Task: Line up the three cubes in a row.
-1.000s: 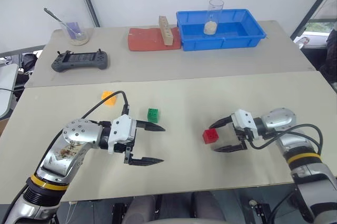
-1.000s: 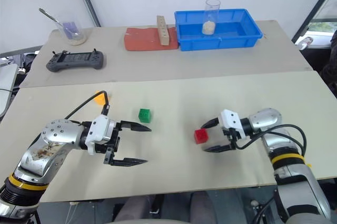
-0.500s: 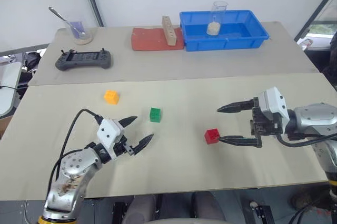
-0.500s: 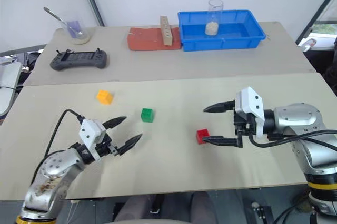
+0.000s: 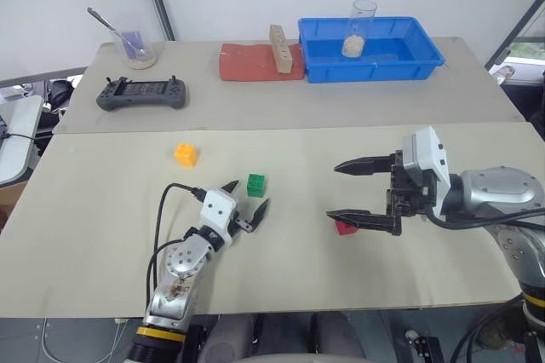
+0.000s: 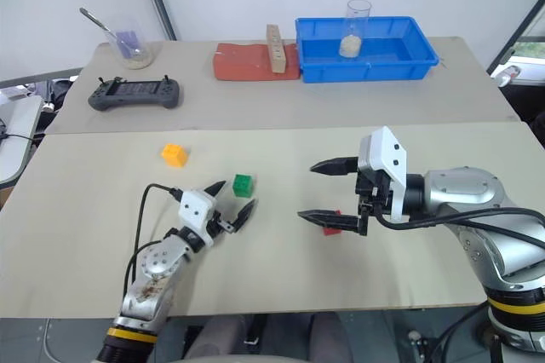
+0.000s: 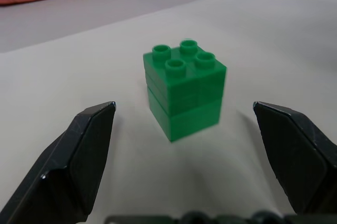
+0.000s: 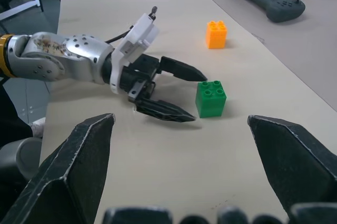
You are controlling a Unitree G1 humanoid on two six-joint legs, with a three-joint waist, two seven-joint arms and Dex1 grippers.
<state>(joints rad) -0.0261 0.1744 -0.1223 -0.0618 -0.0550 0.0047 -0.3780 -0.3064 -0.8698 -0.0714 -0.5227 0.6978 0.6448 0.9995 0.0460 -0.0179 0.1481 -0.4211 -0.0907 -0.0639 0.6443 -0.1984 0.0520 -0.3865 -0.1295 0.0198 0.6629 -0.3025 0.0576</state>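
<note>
The green cube (image 5: 255, 185) stands near the middle of the front table, with the orange-yellow cube (image 5: 185, 154) further back to its left. My left gripper (image 5: 247, 198) is open and low on the table just in front of the green cube. In the left wrist view the green cube (image 7: 184, 90) sits a little beyond the black fingers (image 7: 87, 145), apart from both. The red cube (image 5: 345, 227) lies to the right, partly hidden under the lower finger of my right gripper (image 5: 335, 190). That gripper hangs above the table, open and empty, pointing left.
On the rear table stand a blue bin (image 5: 426, 60) holding a glass beaker (image 5: 361, 26), a red mat (image 5: 251, 63) with a tan wooden block (image 5: 280, 48), a black controller (image 5: 142, 94) and a glass with a spoon (image 5: 136, 46).
My left gripper swung round and came forward and down to face the green cube. My right gripper rose off the table beside the red cube and now hovers over it.
</note>
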